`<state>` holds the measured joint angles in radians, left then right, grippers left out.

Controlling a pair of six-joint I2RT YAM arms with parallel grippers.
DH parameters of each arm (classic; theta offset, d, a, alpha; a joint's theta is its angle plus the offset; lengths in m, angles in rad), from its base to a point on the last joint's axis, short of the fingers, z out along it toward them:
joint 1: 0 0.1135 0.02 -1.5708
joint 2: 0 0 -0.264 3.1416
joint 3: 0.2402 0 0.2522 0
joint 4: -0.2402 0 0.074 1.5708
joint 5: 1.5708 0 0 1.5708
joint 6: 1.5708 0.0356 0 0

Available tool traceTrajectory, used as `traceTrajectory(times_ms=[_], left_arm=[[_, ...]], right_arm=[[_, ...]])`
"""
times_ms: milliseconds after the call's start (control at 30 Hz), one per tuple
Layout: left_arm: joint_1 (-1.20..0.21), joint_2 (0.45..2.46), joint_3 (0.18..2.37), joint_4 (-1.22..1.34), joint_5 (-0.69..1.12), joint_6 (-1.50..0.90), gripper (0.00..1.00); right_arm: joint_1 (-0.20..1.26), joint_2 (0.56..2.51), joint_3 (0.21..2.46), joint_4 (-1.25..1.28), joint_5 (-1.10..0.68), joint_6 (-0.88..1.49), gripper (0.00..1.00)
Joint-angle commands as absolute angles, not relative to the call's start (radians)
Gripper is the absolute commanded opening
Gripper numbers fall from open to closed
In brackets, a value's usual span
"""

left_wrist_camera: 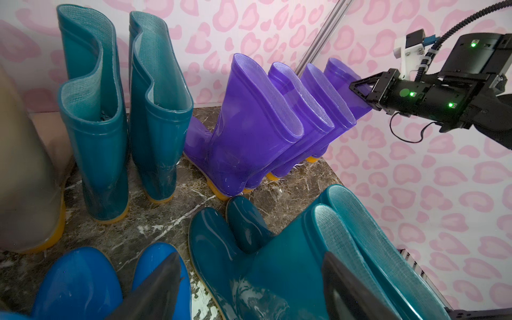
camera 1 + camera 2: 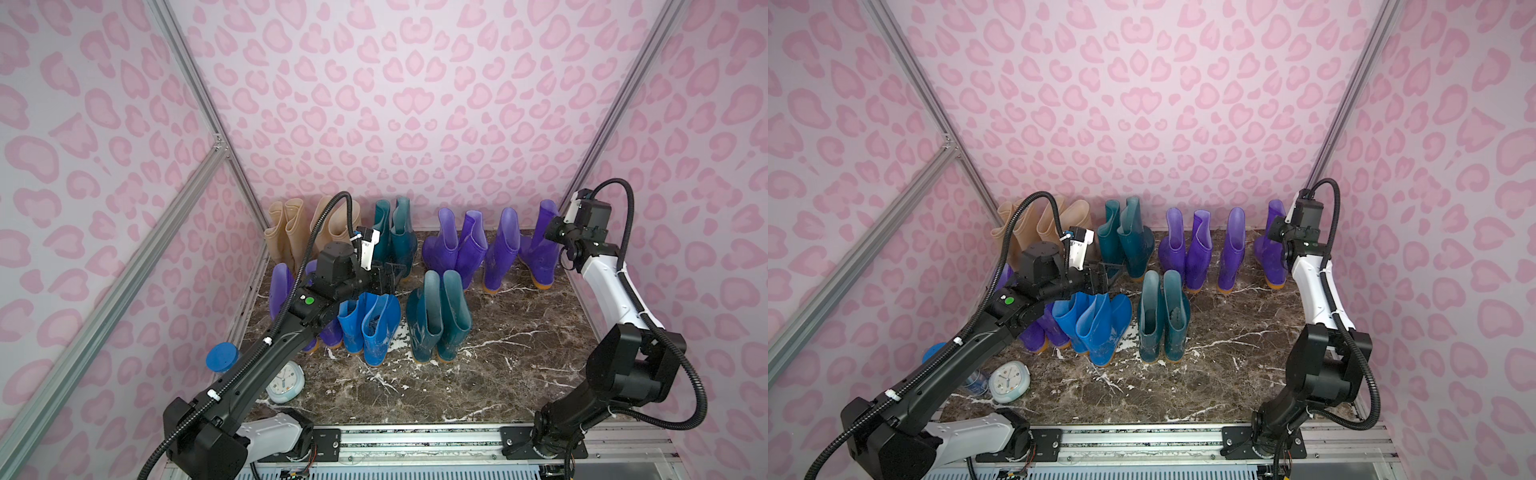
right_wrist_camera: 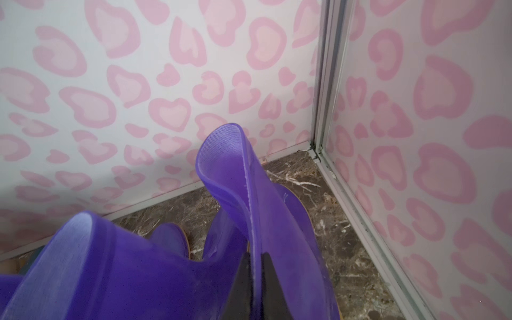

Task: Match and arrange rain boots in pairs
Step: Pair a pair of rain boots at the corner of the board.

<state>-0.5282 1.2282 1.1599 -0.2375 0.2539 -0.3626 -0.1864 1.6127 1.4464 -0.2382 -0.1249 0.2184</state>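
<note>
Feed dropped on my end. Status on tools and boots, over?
Left tool open, empty, over the blue boots. Right tool shut on the cuff of the corner purple boot. Close beside it: neighbouring purple boot.

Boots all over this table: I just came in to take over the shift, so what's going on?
The robot is pairing rain boots by colour. Its right end effector is shut on the rim of the purple boot in the back right corner. The left end effector hangs open by the blue boots, holding nothing. Most boots stand upright in same-coloured pairs.
</note>
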Motion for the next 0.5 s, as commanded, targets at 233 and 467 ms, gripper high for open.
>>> traceTrajectory(times_ms=[233, 467], left_arm=[[-0.528, 1.206, 1.165, -0.198, 0.261, -0.359, 0.81], [-0.528, 1.195, 1.166, -0.199, 0.258, -0.353, 0.81]], right_arm=[[-0.137, 1.486, 1.252, -0.122, -0.164, 0.277, 0.0], [-0.133, 1.488, 1.191, -0.023, -0.293, 0.403, 0.0]])
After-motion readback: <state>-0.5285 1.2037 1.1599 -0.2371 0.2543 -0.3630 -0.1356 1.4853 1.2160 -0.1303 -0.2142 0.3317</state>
